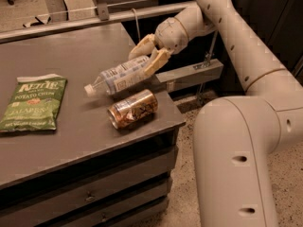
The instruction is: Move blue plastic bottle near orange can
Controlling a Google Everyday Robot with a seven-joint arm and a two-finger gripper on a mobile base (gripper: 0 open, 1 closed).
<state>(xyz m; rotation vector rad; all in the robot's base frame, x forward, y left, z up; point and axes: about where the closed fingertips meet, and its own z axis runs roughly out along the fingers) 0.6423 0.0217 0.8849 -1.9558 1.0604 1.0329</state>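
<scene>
The blue plastic bottle (119,77), clear with a white cap and a blue-and-white label, is tilted with its cap pointing left and down, held just above the grey table (71,136). My gripper (147,56) is shut on the bottle's base end, at the table's right side. The orange can (132,109) lies on its side near the table's front right corner, directly below and in front of the bottle, a small gap apart.
A green chip bag (33,103) lies flat on the left of the table. A metal rail (94,18) runs along the far edge. My arm's large body (236,150) stands right of the table, which has drawers below.
</scene>
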